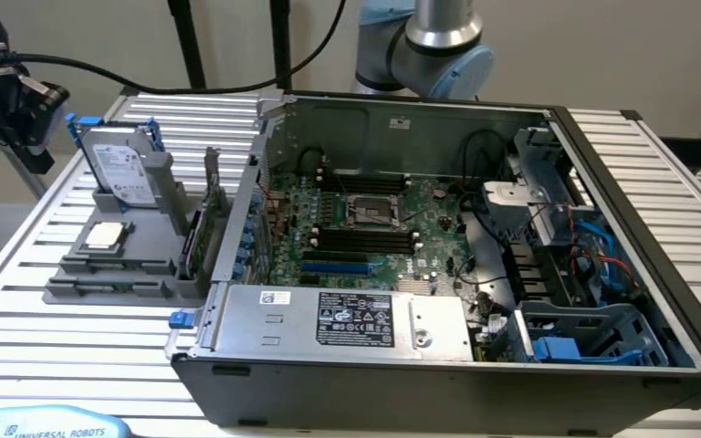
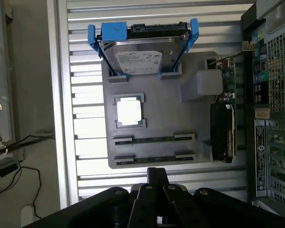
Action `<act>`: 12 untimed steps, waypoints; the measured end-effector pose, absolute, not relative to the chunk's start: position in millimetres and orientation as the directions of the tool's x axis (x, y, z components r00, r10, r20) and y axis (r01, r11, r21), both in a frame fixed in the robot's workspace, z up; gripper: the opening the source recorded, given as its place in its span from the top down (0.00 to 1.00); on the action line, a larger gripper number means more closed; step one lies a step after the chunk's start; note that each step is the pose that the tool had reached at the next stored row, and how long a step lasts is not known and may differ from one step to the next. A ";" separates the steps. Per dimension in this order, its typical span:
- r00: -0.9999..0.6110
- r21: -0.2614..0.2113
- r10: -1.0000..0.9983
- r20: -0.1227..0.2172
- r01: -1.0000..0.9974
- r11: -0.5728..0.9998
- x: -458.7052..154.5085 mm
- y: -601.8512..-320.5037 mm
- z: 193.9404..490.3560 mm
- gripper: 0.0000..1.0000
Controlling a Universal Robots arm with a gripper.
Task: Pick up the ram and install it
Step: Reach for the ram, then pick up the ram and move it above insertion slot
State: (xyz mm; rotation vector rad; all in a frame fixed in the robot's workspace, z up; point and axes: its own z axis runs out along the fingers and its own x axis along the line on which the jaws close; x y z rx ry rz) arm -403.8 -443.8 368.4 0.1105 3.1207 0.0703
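an open computer case (image 1: 363, 392) is sitting on a slatted table (image 1: 34, 347). at its nine o'clock in the exterior view, a grey holder (image 1: 107, 292) is carrying an upright hard drive (image 1: 131, 169) in blue brackets, a processor chip (image 1: 105, 235) and an expansion card (image 1: 213, 228).

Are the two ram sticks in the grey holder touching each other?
Apart. The wrist view shows the inner ram stick, by the processor, and the outer ram stick in separate slots, bare grey holder between them.
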 end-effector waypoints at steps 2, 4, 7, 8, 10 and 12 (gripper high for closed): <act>-0.997 0.046 0.071 -0.017 0.070 0.996 -403.8 -443.7 368.4 0.89; -0.997 0.046 0.071 -0.017 0.070 0.996 -403.8 -443.7 368.4 0.89; -0.997 0.046 0.071 -0.017 0.070 0.996 -403.9 -443.7 368.4 0.89; -0.997 0.046 0.071 -0.017 0.070 0.996 -403.9 -443.7 368.4 0.89; -0.997 0.046 0.071 -0.017 0.070 0.996 -403.9 -443.7 368.4 0.89; -0.997 0.046 0.071 -0.017 0.070 0.996 -403.9 -443.7 368.4 0.89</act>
